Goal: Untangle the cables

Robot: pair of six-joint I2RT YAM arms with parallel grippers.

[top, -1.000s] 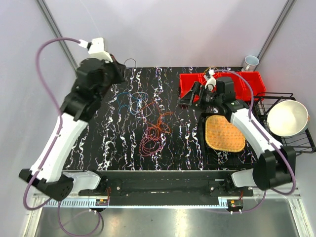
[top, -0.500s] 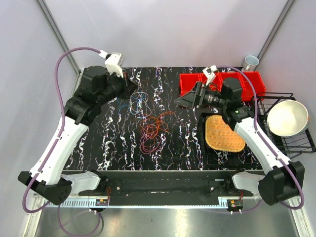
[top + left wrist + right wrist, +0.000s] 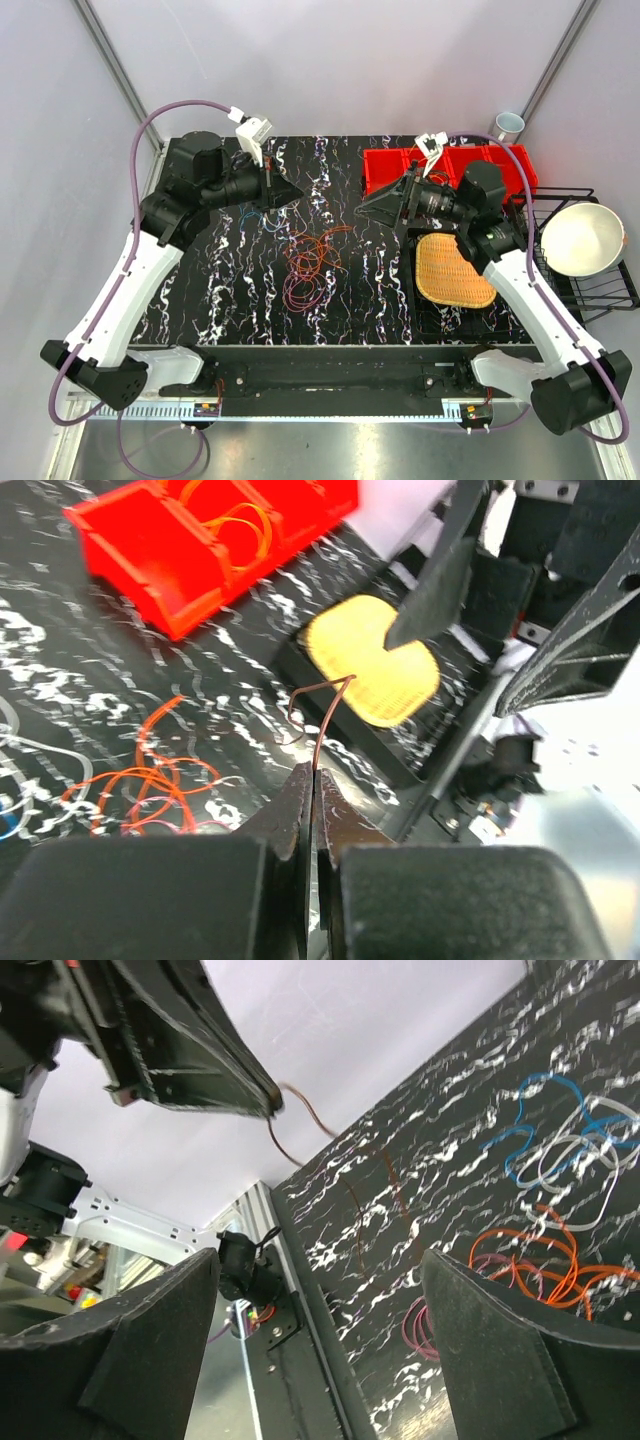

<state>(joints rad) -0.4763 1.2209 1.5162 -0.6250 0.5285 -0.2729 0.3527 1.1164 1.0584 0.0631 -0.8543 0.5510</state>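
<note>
Left gripper (image 3: 312, 775): its fingers were pressed together, pinching a thin brown cable (image 3: 324, 715) at the very tips. It hung above the far left of the table (image 3: 220, 290).
Brown cable: it rose from the closed tips and bent into a small hook. In the right wrist view it trailed down toward the table, and its lower end was lost against the white-veined black surface. In the top view it was too thin to make out.
Right gripper (image 3: 320, 1350): its fingers (image 3: 140, 1360) were spread wide with nothing between them. It pointed toward the left gripper and stood apart from it.
Cables (image 3: 310, 265): orange-red and pink loops lay tangled together near the middle of the table. Which strand crossed over which could not be told.
Blue cables (image 3: 268, 215): they lay on the table on the far side of the tangle, partly hidden under the left gripper in the top view. A white strand (image 3: 575, 1175) crossed them.
Red bin (image 3: 450, 170): it sat at the far right of the table, partly covered by the right arm. A yellow-orange cable (image 3: 225, 520) was coiled in one compartment, cut off by the top edge of the left wrist view.
Woven mat (image 3: 455, 270): it lay on a dark tray (image 3: 395, 748), its far edge under the right arm.
White bowl (image 3: 582, 238): it rested in a wire rack (image 3: 560, 192) that ran out of view at the right.
Cup (image 3: 509, 125): it stood behind the bin.
</note>
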